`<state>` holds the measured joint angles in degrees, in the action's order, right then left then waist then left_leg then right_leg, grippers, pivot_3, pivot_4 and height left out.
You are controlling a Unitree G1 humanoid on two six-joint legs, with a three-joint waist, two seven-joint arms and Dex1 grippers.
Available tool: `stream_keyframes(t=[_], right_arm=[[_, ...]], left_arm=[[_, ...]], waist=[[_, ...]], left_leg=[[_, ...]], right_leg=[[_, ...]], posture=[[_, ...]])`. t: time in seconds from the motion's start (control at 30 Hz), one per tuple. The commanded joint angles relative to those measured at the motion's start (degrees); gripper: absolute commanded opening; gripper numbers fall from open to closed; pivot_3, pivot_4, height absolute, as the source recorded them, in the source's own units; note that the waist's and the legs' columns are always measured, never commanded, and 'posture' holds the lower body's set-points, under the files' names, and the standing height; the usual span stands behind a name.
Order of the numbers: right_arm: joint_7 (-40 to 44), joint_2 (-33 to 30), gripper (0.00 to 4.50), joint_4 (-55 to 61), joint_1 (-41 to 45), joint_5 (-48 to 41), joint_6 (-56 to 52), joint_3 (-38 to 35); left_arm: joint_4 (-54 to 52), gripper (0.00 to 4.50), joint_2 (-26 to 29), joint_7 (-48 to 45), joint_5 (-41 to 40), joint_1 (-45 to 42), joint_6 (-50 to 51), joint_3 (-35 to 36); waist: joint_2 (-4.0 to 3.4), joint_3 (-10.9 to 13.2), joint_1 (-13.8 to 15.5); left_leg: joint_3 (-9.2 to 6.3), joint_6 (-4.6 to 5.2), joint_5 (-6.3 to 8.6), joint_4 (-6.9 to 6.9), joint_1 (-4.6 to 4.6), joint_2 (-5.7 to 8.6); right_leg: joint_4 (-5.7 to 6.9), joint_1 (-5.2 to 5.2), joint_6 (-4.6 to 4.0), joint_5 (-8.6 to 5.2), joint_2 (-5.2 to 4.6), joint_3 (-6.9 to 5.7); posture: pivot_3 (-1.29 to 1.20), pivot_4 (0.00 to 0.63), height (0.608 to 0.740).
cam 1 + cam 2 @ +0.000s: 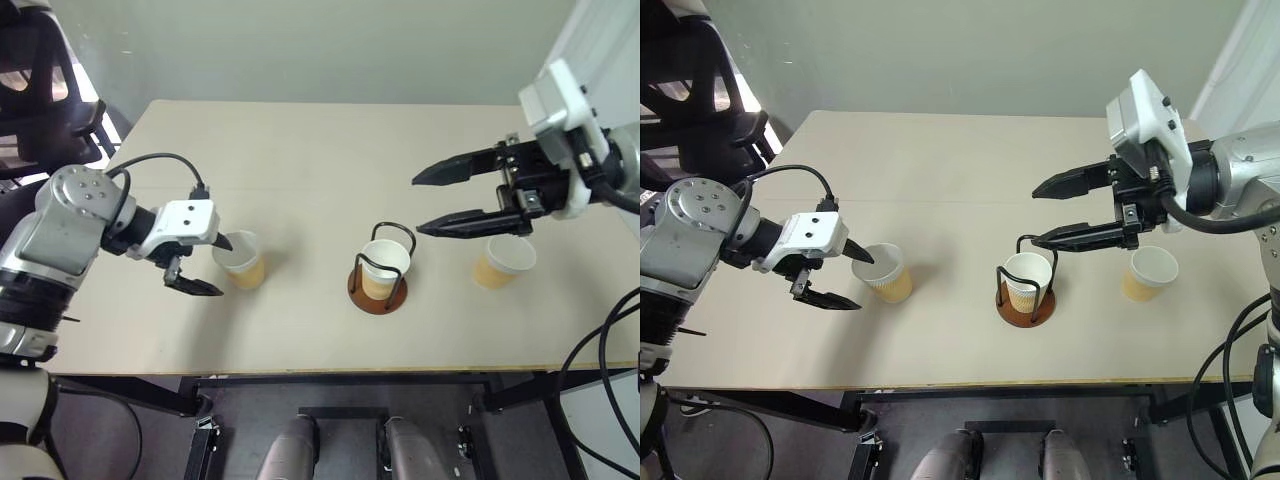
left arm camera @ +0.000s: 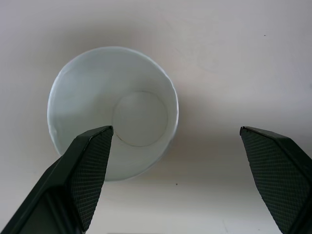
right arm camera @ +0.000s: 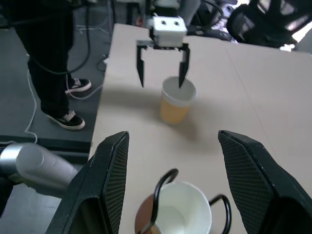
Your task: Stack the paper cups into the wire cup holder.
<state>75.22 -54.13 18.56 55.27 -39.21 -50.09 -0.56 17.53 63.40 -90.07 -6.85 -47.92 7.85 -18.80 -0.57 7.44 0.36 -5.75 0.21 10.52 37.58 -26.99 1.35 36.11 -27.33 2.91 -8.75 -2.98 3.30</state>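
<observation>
1. The left hand is seen spread wide just above the left paper cup; one finger is over the cup's rim, the other outside it, nothing gripped.
2. That cup stands upright on the table, mouth up, white inside.
3. The wire cup holder sits at table centre, with a middle paper cup seated upright inside the wire loops.
4. The right hand is held level above the table, fingers apart, empty, pointed toward the holder.
5. The right paper cup stands upright, well apart from the holder.
6. A person's legs are visible beside the table.
</observation>
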Motion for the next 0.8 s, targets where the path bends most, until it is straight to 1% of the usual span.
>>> stream_keyframes(t=[0.03, 0.13, 0.23, 0.4, 0.47, 0.6, 0.8], right_arm=[[-0.1, -0.72, 2.9, 1.14, 0.24, -1.46, 1.79, -2.49], [-0.39, -1.1, 2.9, 0.96, 0.19, -1.78, 1.43, -2.33], [-0.55, -1.7, 2.92, 0.54, 0.34, -2.25, 0.46, -2.0], [-0.83, -2.16, 2.92, 0.09, 0.31, -2.22, 0.22, -1.74], [-0.88, -2.32, 2.92, 0.14, 0.13, -2.26, 0.28, -1.74], [-0.98, -2.53, 2.92, 0.14, -0.19, -2.25, 0.32, -1.76], [-1.32, -2.75, 2.92, -0.02, -0.48, -2.4, 0.2, -1.79]], left_arm=[[0.74, 4.5, -0.37, -1.69, 1.09, -0.05, -1.21, 1.73], [1.89, 4.5, -1.45, -1.52, 1.89, -0.48, -2.46, 1.66], [2.63, 3.89, -2.68, -1.89, 2.3, -1.14, -3.64, 1.82], [3.69, 2.19, -3.17, -2.43, 1.95, -3.08, -4.14, 0.33], [3.77, 1.41, -2.92, -2.43, 1.22, -4.07, -3.94, -0.65], [4.31, 0.01, -2.66, -2.43, 0.32, -6.44, -4.07, -2.82], [3.89, 0.01, -1.8, -2.43, -1.47, -7.89, -3.82, -5.46]], waist=[[0.0, 0.0, 0.0], [0.0, 0.0, -0.01], [0.0, 0.0, 0.0], [0.0, 0.0, 0.0], [0.0, 0.0, 0.0], [0.01, 0.0, 0.0], [0.0, 0.0, -0.01]], left_leg=[[0.0, 0.0, -0.01, 0.0, 0.0, 0.0], [0.0, 0.0, -0.03, 0.0, 0.01, 0.0], [0.0, 0.0, -0.04, 0.02, 0.01, 0.0], [0.0, 0.0, -0.04, 0.05, 0.0, 0.0], [0.0, 0.0, -0.04, 0.06, 0.0, 0.0], [0.0, 0.0, -0.04, 0.08, 0.0, 0.0], [-0.01, 0.0, -0.04, 0.14, -0.01, 0.0]], right_leg=[[0.0, 0.0, 0.0, 0.0, 0.0, 0.0], [0.04, 0.0, -0.01, 0.01, 0.0, 0.0], [0.06, 0.0, -0.02, 0.01, 0.0, 0.0], [0.07, 0.0, -0.02, 0.02, 0.0, -0.01], [0.08, 0.0, -0.01, 0.02, 0.0, -0.01], [0.09, 0.01, -0.01, 0.02, 0.0, -0.01], [0.13, 0.02, -0.01, 0.02, 0.0, -0.01]], posture=[[0.0, 0.15, 0.74], [0.0, 0.15, 0.74], [0.0, 0.15, 0.74], [0.0, 0.15, 0.74], [0.0, 0.15, 0.74], [0.0, 0.15, 0.74], [0.0, 0.15, 0.74]])
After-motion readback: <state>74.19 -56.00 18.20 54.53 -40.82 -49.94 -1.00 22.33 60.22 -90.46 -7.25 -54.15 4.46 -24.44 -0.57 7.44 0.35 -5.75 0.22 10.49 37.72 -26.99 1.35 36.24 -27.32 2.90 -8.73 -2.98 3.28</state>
